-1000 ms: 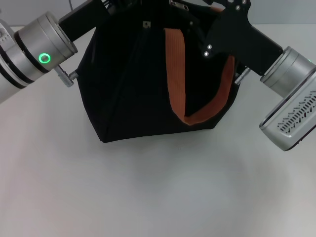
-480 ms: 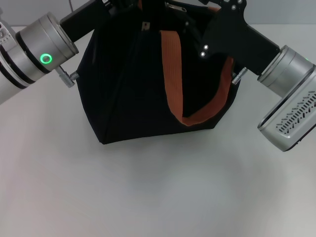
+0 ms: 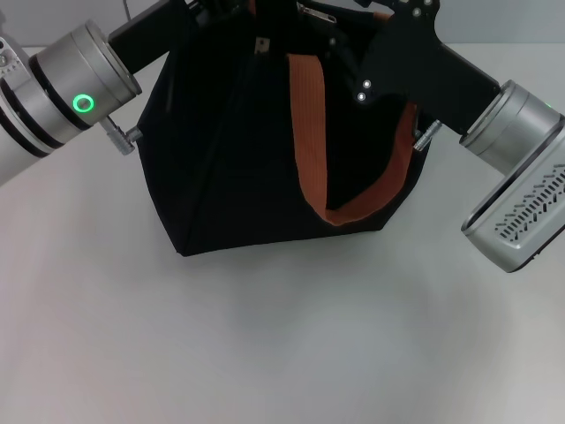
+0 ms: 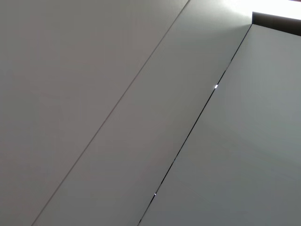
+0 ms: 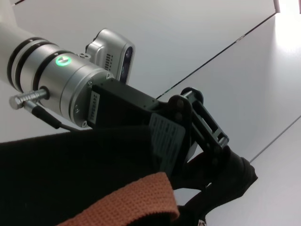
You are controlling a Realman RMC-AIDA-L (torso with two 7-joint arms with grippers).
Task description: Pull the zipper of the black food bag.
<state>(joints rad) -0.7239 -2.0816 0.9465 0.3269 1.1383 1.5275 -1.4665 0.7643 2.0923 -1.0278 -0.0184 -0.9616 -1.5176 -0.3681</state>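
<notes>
The black food bag (image 3: 229,159) stands on the white table with an orange-brown strap (image 3: 309,124) hanging down its front. A small silver piece, seemingly the zipper pull (image 3: 315,12), shows at the bag's top edge between the two arms. My left gripper (image 3: 199,7) reaches the bag's top left corner. In the right wrist view the left gripper (image 5: 225,162) is shut on a fold of the bag's black fabric (image 5: 70,165). My right gripper's black housing (image 3: 415,62) is over the bag's top right, with its fingertips cut off by the frame's edge.
White table (image 3: 282,353) in front of the bag. The left wrist view shows only pale wall panels (image 4: 141,117). The second strap end (image 3: 381,14) peeks out at the top near the right gripper.
The right gripper and the bag's top with the strap have shifted slightly left. The left arm holds still.
</notes>
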